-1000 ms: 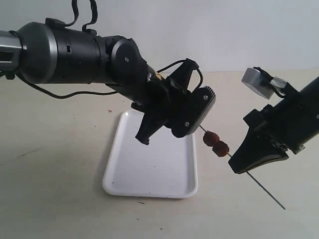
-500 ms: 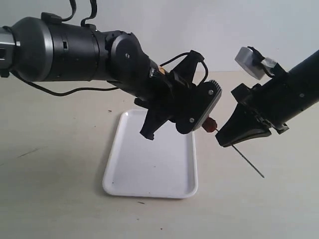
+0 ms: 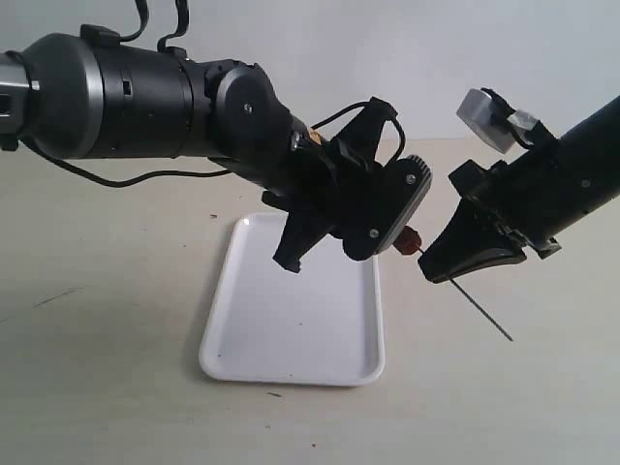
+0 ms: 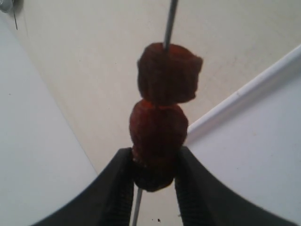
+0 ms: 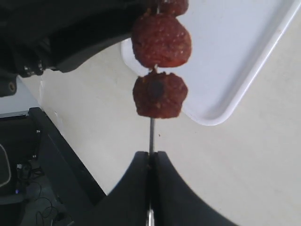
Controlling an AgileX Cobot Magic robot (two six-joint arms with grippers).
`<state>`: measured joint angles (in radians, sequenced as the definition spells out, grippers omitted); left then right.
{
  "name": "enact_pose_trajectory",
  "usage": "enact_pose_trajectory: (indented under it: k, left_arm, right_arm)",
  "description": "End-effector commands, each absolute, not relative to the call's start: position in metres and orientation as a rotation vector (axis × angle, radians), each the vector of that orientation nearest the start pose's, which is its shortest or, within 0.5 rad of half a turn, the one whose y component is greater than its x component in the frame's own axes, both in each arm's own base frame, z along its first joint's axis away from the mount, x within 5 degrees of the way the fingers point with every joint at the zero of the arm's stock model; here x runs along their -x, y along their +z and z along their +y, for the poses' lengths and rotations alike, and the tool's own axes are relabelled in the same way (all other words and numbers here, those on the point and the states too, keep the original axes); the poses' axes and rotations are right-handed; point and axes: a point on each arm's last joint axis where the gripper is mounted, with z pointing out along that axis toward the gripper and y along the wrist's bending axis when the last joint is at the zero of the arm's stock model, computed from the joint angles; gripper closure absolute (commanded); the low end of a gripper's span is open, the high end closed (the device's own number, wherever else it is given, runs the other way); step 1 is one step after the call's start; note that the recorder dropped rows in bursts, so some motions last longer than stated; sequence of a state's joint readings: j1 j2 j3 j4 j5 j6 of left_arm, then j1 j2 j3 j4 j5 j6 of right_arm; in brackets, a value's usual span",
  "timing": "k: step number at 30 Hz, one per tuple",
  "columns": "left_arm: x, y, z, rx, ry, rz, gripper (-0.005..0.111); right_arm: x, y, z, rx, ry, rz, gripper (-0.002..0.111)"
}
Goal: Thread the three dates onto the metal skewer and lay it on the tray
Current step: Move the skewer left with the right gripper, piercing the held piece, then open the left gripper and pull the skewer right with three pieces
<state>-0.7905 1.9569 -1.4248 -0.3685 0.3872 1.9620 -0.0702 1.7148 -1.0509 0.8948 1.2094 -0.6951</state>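
The metal skewer (image 3: pixel 481 310) hangs slanted in the air just right of the tray (image 3: pixel 291 320). My right gripper (image 3: pixel 429 267) is shut on its bare shaft (image 5: pixel 151 134), a short way from the nearest date (image 5: pixel 160 94). Three dates (image 4: pixel 168 73) sit in a row on the rod. My left gripper (image 4: pixel 153 162) is partly open around the one at the far end of the row, its fingers (image 4: pixel 120 188) loosely on both sides. In the exterior view only a bit of red date (image 3: pixel 409 239) shows between the left gripper (image 3: pixel 399 229) and the right one.
The white tray lies flat on the beige table (image 3: pixel 116 368), under and left of the two grippers. The bulky left arm (image 3: pixel 145 97) stretches over the tray's far end. A dark stand edge (image 5: pixel 51 155) shows in the right wrist view.
My right gripper has moved up and left with the skewer, closing the gap to the left gripper. The dates went from exposed between the grippers to mostly hidden at the left fingers.
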Motion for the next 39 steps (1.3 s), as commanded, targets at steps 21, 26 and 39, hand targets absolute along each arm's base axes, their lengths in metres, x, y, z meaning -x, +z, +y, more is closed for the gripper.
enact_pose_trajectory:
  k: [21, 26, 39]
  left_arm:
    - [-0.316, 0.278, -0.292, -1.747, 0.081, 1.257, 0.028]
    - [-0.323, 0.281, -0.273, -1.580, -0.076, 1.540, 0.033]
    - [-0.319, 0.267, -0.230, -1.081, -0.414, 2.371, 0.107]
  right_arm:
    - [-0.313, 0.212, 0.036, 0.210, 0.967, 2.786, 0.108]
    - [-0.315, 0.212, 0.035, 0.173, 0.949, 2.781, 0.108]
    - [-0.311, 0.232, 0.036, 0.060, 0.936, 2.736, 0.108]
